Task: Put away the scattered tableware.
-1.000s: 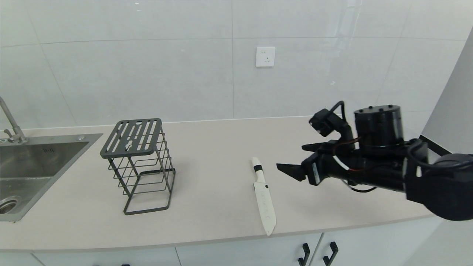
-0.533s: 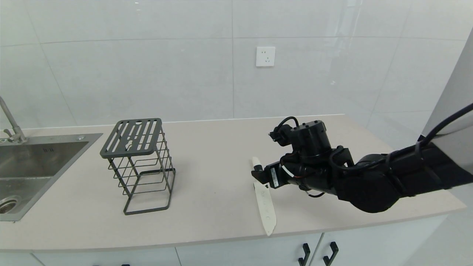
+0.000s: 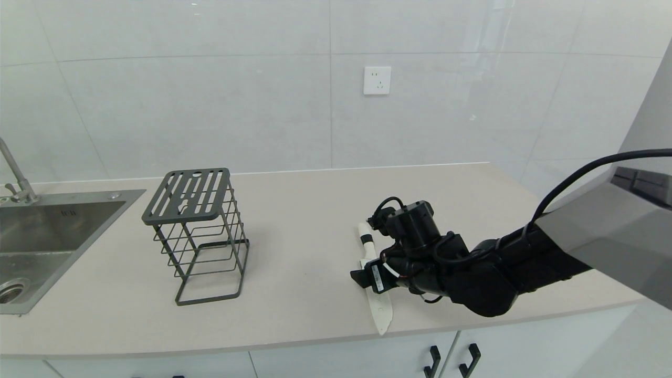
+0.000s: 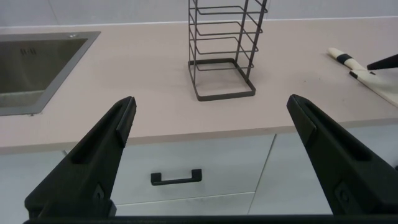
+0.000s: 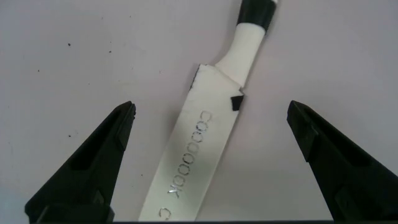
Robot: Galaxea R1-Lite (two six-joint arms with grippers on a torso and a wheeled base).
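A white knife (image 3: 381, 312) with a black band on its handle lies on the counter near the front edge, tip toward the edge. My right gripper (image 3: 370, 275) is open and low over it, where blade meets handle. In the right wrist view the knife (image 5: 205, 143) lies between the two spread fingers (image 5: 93, 162). A dark wire rack (image 3: 197, 231) with a slotted top stands left of the knife. My left gripper (image 4: 211, 102) is open and holds nothing, in front of the counter, facing the rack (image 4: 221, 56) and the knife (image 4: 364, 68).
A steel sink (image 3: 31, 236) with a faucet (image 3: 13, 173) is set into the counter at the far left. A tiled wall with a socket (image 3: 377, 80) runs behind. Cabinet fronts with black handles (image 4: 176, 178) sit below the counter edge. Bare counter lies between rack and knife.
My right arm has swung left and down from beside the knife to low over its blade, with the gripper staying open. Knife and rack have not moved.
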